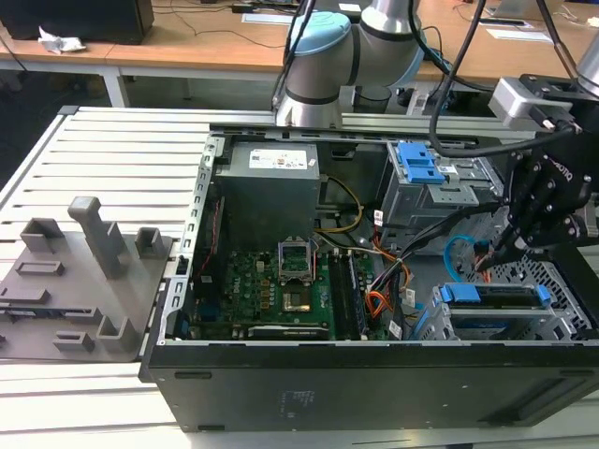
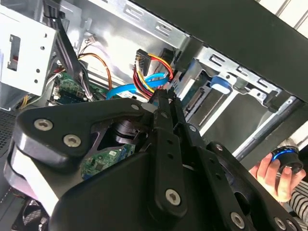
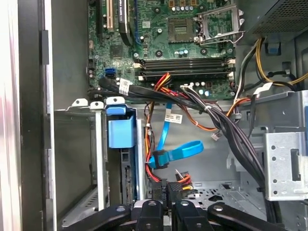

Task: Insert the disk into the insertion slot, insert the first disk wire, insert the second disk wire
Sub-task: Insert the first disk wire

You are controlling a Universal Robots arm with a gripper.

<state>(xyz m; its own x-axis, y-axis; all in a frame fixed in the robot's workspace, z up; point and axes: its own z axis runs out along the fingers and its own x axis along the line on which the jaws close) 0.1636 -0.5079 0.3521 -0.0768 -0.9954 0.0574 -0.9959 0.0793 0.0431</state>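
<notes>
A pale slatted metal table [image 1: 122, 150] carries an open black computer case [image 1: 374, 383] lying on its side toward the exterior view's right, and, just beside it at the exterior view's left, a grey fixture plate [image 1: 56, 299] with upright blocks.

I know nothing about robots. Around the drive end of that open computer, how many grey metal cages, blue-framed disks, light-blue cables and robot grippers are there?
Grey drive cages: 2 (the cage with the blue latch plate, the insertion slot)
Disk in blue caddy: 1
Light-blue cable: 1
Robot gripper: 1
Total: 5
</notes>
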